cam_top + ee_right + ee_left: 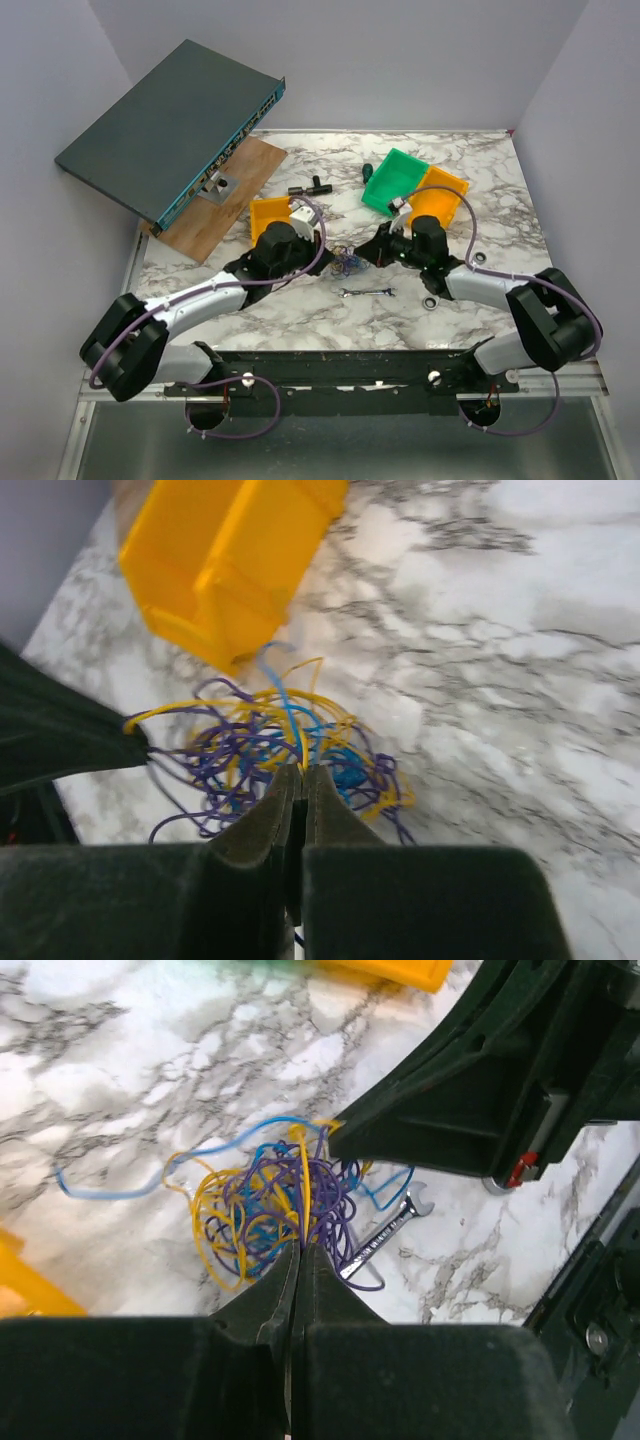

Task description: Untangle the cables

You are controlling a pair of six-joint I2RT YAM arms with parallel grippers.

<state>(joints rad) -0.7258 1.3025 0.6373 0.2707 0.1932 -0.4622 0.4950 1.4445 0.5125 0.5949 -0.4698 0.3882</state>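
The cables [348,264] are a small tangle of thin yellow, blue and purple wires held up above the marble table between both arms. My left gripper [300,1250] is shut, with a yellow strand of the cables [265,1205] running into its tips. My right gripper [302,770] is also shut, pinching yellow and blue strands of the cables [260,745]. In the top view the left gripper [333,262] and right gripper [362,256] point at each other with the bunch between their tips. A loose blue strand [110,1188] trails off to the left.
A small silver wrench [367,292] lies just in front of the tangle. A yellow bin [270,216] stands behind the left gripper, with a green bin [395,180] and another yellow bin [440,196] at the back right. A network switch [165,125] leans on a wooden board [215,205].
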